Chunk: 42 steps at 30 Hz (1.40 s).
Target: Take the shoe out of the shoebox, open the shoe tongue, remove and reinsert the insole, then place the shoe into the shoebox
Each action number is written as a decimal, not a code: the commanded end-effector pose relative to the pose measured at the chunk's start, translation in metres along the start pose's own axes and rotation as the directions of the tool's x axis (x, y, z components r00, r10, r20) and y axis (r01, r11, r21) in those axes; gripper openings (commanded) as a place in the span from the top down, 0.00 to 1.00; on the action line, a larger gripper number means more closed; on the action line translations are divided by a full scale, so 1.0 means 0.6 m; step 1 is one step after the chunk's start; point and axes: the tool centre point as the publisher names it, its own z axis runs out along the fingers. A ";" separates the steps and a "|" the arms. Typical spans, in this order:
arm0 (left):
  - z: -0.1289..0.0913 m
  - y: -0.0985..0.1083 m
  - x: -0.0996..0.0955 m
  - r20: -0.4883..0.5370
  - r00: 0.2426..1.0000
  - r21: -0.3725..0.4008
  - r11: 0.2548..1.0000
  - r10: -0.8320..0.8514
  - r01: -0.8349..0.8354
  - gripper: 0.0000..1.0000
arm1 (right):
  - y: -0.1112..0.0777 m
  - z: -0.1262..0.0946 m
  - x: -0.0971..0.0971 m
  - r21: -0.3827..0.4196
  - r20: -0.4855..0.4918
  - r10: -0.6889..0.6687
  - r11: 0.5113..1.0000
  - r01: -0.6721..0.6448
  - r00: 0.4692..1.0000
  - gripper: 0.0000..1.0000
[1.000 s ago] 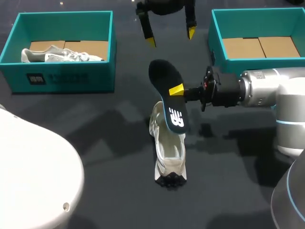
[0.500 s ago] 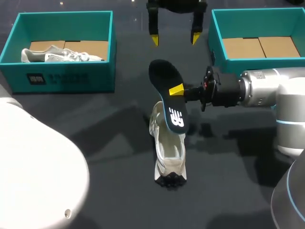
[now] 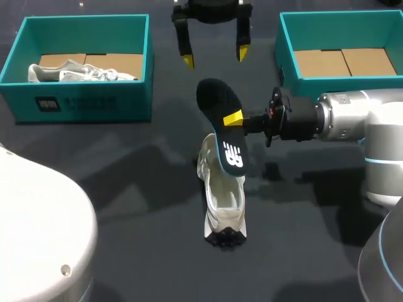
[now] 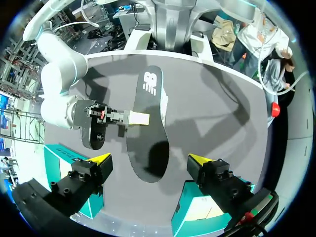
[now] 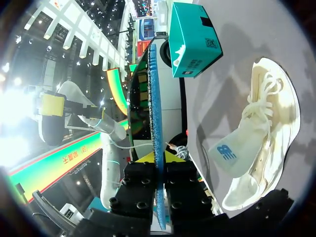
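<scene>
A white shoe (image 3: 221, 195) lies mid-table with its tongue folded open, also seen in the right wrist view (image 5: 261, 143). Above its far end hangs the black insole (image 3: 220, 116), tilted, with blue edging. My right gripper (image 3: 234, 118) is shut on the insole's side, and the right wrist view shows the insole (image 5: 157, 123) edge-on between its fingers (image 5: 159, 158). My left gripper (image 3: 215, 57) hangs open beyond the insole's far end, not touching it. In the left wrist view the insole (image 4: 148, 133) lies ahead of that gripper (image 4: 149, 159), between its spread tips.
A teal shoebox (image 3: 82, 104) at the back left holds another pale shoe (image 3: 82, 72). A second teal shoebox (image 3: 283, 44) at the back right shows only its cardboard floor. A large white rounded part of the robot (image 3: 38, 233) fills the near left corner.
My left gripper swung a little right, then back left and slightly nearer, staying open. The right gripper, the insole and the shoe have not moved.
</scene>
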 end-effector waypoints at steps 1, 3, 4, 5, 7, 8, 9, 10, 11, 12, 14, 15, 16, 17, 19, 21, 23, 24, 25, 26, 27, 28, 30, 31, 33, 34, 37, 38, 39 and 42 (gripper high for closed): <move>0.010 -0.008 0.055 0.514 0.858 0.032 0.999 -0.012 -0.006 0.00 | -0.002 0.001 0.000 -0.001 0.002 0.000 1.000 0.000 1.000 1.00; 0.010 -0.008 0.055 0.514 0.858 0.032 0.999 -0.012 -0.006 0.00 | -0.002 0.001 0.000 -0.001 0.002 0.000 1.000 0.000 1.000 1.00; 0.010 -0.008 0.055 0.514 0.858 0.032 0.999 -0.012 -0.006 0.00 | -0.002 0.001 0.000 -0.001 0.002 0.000 1.000 0.000 1.000 1.00; 0.010 -0.008 0.055 0.514 0.858 0.032 0.999 -0.012 -0.006 0.00 | -0.002 0.001 0.000 -0.001 0.002 0.000 1.000 0.000 1.000 1.00; 0.010 -0.008 0.055 0.514 0.858 0.032 0.999 -0.012 -0.006 0.00 | -0.002 0.001 0.000 -0.001 0.002 0.000 1.000 0.000 1.000 1.00; 0.010 -0.008 0.055 0.514 0.858 0.032 0.999 -0.012 -0.006 0.00 | -0.002 0.001 0.000 -0.001 0.002 0.000 1.000 0.000 1.000 1.00; 0.010 -0.008 0.055 0.514 0.858 0.032 0.999 -0.012 -0.006 0.00 | -0.002 0.001 0.000 -0.001 0.002 0.000 1.000 0.000 1.000 1.00; 0.010 -0.008 0.055 0.514 0.858 0.032 0.999 -0.012 -0.006 0.00 | -0.002 0.001 0.000 -0.001 0.002 0.000 1.000 0.000 1.000 1.00; 0.010 -0.008 0.055 0.514 0.858 0.032 0.999 -0.012 -0.006 0.00 | -0.002 0.001 0.000 -0.001 0.002 0.000 1.000 0.000 1.000 1.00; 0.010 -0.008 0.055 0.514 0.858 0.032 0.999 -0.012 -0.006 0.00 | -0.002 0.001 0.000 -0.001 0.002 0.000 1.000 0.000 1.000 1.00; 0.010 -0.008 0.055 0.514 0.858 0.032 0.999 -0.012 -0.006 0.00 | -0.002 0.001 0.000 -0.001 0.002 0.000 1.000 0.000 1.000 1.00; 0.010 -0.008 0.055 0.514 0.858 0.032 0.999 -0.012 -0.006 0.00 | -0.002 0.001 0.000 -0.001 0.002 0.000 1.000 0.000 1.000 1.00; 0.017 -0.014 0.060 0.561 0.828 0.029 0.999 -0.001 -0.019 0.00 | -0.002 0.001 0.000 -0.001 0.002 0.000 1.000 0.000 1.000 1.00; 0.023 -0.016 0.067 0.593 0.805 0.020 1.000 0.003 -0.018 0.00 | -0.002 0.001 0.000 -0.001 0.002 0.000 1.000 0.000 1.000 1.00; 0.035 -0.015 0.078 0.660 0.752 0.019 1.000 -0.006 -0.009 0.00 | -0.002 0.001 0.000 -0.001 0.002 0.000 1.000 0.000 1.000 1.00; 0.045 -0.016 0.085 0.718 0.696 -0.009 1.000 -0.004 0.015 0.00 | -0.002 0.001 0.000 -0.001 0.002 0.000 1.000 0.000 1.000 1.00; 0.057 -0.019 0.096 0.798 0.602 0.013 1.000 -0.018 0.012 0.00 | -0.002 0.001 0.000 -0.001 0.002 0.000 1.000 0.000 1.000 1.00; 0.062 -0.020 0.101 0.811 0.584 0.015 1.000 -0.014 0.005 0.00 | -0.002 0.001 0.000 -0.001 0.002 0.000 1.000 0.000 1.000 1.00; 0.061 -0.017 0.106 0.817 0.577 0.032 0.999 -0.019 -0.011 0.00 | -0.002 0.001 0.000 -0.001 0.002 0.000 1.000 0.000 1.000 1.00; 0.061 -0.017 0.106 0.817 0.577 0.032 0.999 -0.019 -0.011 0.00 | -0.002 0.001 0.000 -0.001 0.002 0.000 1.000 0.000 1.000 1.00; 0.061 -0.017 0.106 0.817 0.577 0.032 0.999 -0.019 -0.011 0.00 | -0.002 0.001 0.000 -0.001 0.002 0.000 1.000 0.000 1.000 1.00; 0.061 -0.017 0.106 0.817 0.577 0.032 0.999 -0.019 -0.011 0.00 | -0.002 0.001 0.000 -0.001 0.002 0.000 1.000 0.000 1.000 1.00; 0.061 -0.017 0.106 0.817 0.577 0.032 0.999 -0.019 -0.011 0.00 | -0.002 0.001 0.000 -0.001 0.002 0.000 1.000 0.000 1.000 1.00; 0.061 -0.017 0.106 0.817 0.577 0.032 0.999 -0.019 -0.011 0.00 | -0.002 0.001 0.000 -0.001 0.002 0.000 1.000 0.000 1.000 1.00; 0.061 -0.017 0.106 0.817 0.577 0.032 0.999 -0.019 -0.011 0.00 | -0.002 0.001 0.000 -0.001 0.002 0.000 1.000 0.000 1.000 1.00; 0.061 -0.017 0.106 0.817 0.577 0.032 0.999 -0.019 -0.011 0.00 | -0.002 0.001 0.000 -0.001 0.002 0.000 1.000 0.000 1.000 1.00; 0.072 -0.018 0.107 0.835 0.550 0.011 1.000 -0.016 0.012 0.00 | -0.002 0.001 0.000 -0.001 0.002 0.000 1.000 0.000 1.000 1.00; 0.082 -0.019 0.108 0.851 0.525 -0.003 1.000 -0.009 0.021 0.00 | -0.002 0.001 0.000 -0.001 0.002 0.000 1.000 0.000 1.000 1.00; 0.091 -0.018 0.109 0.867 0.498 -0.033 0.998 0.003 0.052 0.00 | -0.002 0.001 0.000 -0.001 0.002 0.000 1.000 0.000 1.000 1.00; 0.115 -0.014 0.113 0.926 0.376 -0.077 0.993 0.036 0.095 0.00 | -0.002 0.001 0.000 -0.001 0.002 0.000 1.000 0.000 1.000 1.00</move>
